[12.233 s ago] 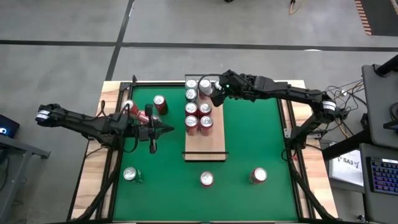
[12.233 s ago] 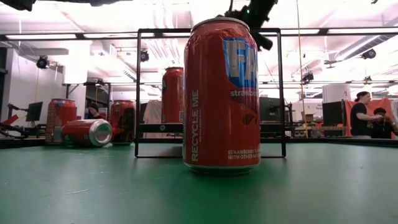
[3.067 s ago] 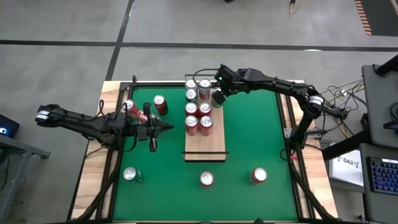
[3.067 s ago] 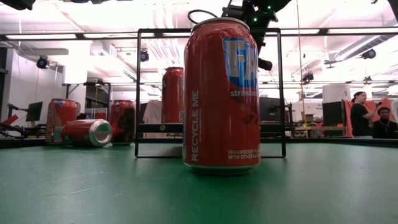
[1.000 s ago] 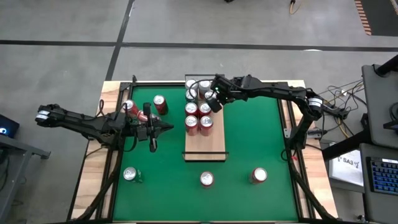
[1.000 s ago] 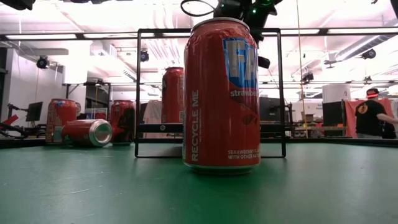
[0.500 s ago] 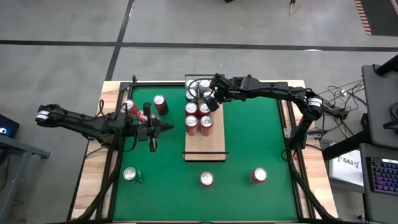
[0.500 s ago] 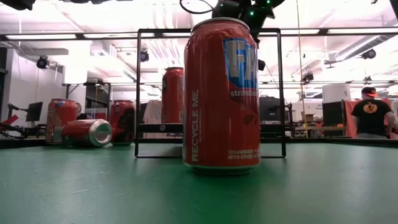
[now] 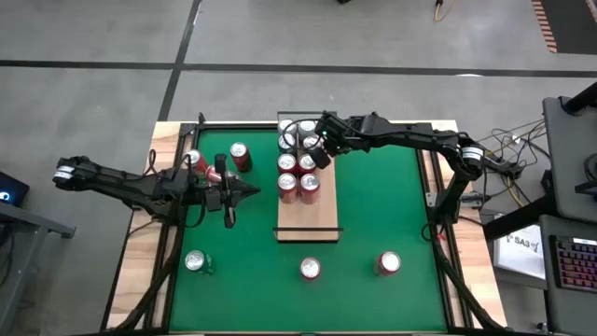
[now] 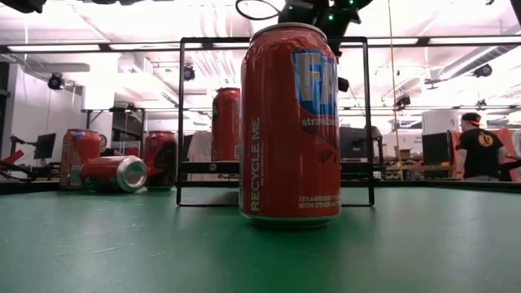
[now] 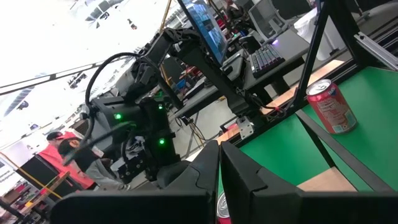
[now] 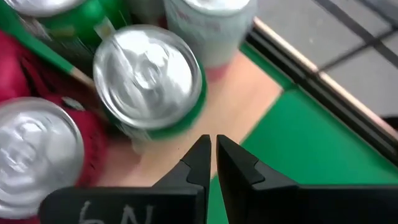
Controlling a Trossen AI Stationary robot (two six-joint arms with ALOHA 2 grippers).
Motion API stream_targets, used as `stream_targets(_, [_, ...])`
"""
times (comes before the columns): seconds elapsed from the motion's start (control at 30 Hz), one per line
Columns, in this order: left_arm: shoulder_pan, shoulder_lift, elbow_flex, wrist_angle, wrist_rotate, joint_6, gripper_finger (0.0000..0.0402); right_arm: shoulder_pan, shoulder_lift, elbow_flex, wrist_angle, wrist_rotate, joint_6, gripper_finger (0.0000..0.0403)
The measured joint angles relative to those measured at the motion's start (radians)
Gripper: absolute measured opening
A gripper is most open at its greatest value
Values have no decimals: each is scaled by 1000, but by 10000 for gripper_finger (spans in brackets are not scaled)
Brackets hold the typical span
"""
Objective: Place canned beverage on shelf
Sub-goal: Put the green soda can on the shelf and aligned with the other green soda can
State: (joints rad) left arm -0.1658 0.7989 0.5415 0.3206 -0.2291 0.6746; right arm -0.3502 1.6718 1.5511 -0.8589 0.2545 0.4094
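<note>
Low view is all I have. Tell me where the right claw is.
Observer: The right claw hangs over the far end of the shelf, above the cans. It is shut and empty.
Operator: Give me the free space on the shelf.
Observer: The near half is bare board. The cans stand in two columns on the far half.
Operator: Report the left claw.
Observer: The left claw is shut, over the mat to the left of the shelf.
</note>
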Motion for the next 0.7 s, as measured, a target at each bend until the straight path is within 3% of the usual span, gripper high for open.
stream_targets(0.2, [0, 0, 0, -1, 0, 0, 0, -1, 0, -4, -30, -19, 26, 17])
stream_targets(0.7, [0, 0, 0, -1, 0, 0, 0, 1, 32, -5, 97, -23, -10, 17])
